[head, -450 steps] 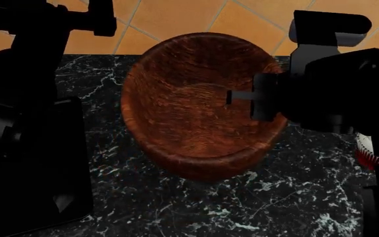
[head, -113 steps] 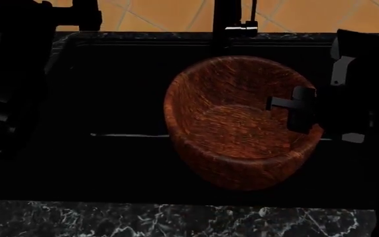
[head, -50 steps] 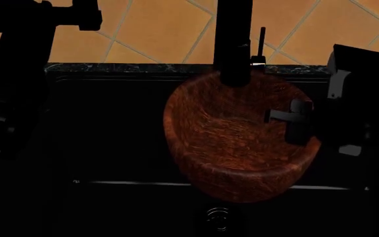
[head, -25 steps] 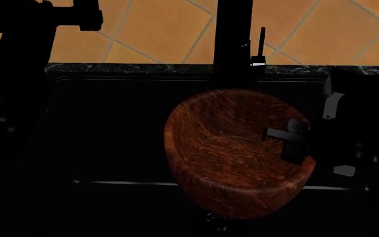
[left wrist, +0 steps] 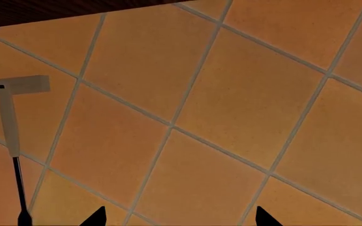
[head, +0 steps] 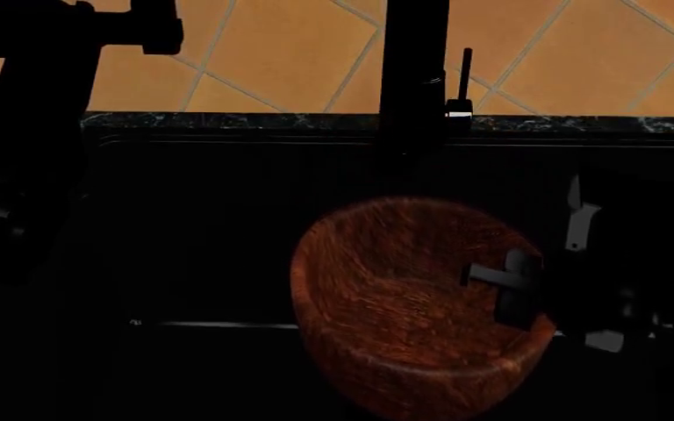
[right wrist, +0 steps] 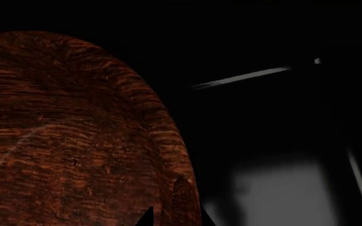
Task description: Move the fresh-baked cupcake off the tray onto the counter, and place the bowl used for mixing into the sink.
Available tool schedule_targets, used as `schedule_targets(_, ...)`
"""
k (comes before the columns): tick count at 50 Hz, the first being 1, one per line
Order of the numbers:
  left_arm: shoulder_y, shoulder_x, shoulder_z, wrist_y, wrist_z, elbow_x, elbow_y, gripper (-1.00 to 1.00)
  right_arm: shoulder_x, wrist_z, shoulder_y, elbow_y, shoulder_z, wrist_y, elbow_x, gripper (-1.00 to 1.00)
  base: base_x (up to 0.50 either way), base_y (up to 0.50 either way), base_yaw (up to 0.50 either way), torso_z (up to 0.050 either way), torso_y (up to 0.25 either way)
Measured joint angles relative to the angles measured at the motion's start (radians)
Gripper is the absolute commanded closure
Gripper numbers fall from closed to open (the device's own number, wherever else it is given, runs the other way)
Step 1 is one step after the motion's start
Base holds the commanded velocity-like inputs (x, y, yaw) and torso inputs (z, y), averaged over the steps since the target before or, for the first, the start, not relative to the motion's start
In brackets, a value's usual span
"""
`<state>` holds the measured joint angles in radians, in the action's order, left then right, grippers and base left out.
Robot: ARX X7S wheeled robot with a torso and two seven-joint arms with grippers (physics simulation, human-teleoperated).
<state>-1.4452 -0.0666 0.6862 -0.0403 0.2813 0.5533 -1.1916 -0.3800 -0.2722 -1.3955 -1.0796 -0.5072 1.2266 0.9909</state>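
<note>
In the head view, the reddish-brown wooden bowl (head: pixel 407 307) hangs tilted low inside the black sink (head: pixel 197 246), below the faucet (head: pixel 414 79). My right gripper (head: pixel 511 289) is shut on the bowl's right rim, one finger inside and one outside. In the right wrist view the rim (right wrist: pixel 179 188) passes between the two fingertips of that gripper (right wrist: pixel 175 219). My left gripper (left wrist: pixel 179 219) is open with nothing in it, facing the orange tiled wall (left wrist: pixel 231 94). The cupcake and the tray are out of view. Only a strip of counter (head: pixel 255 121) shows behind the sink.
My left arm (head: pixel 32 132) rises dark along the sink's left side. A light streak (head: pixel 232 325) crosses the basin. A pale T-shaped piece (left wrist: pixel 10 94) hangs on the tiled wall in the left wrist view, under a dark edge (left wrist: pixel 55 9).
Over the last second my right gripper has moved the bowl a little toward the front of the basin. Earlier the bowl was carried from the counter over to the sink.
</note>
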Motion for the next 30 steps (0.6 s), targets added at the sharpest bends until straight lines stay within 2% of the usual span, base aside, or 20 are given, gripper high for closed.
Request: schedule_targets(30, 0.006, -0.005, 0.01, 0.004, -0.003, 0.012, 0.02, -1.0, 0.004, 0.001, 0.055, -0.035, -0.002, -0.037, -0.012, 1.0, 0.0, 0.0, 0.0, 0.0, 0.0)
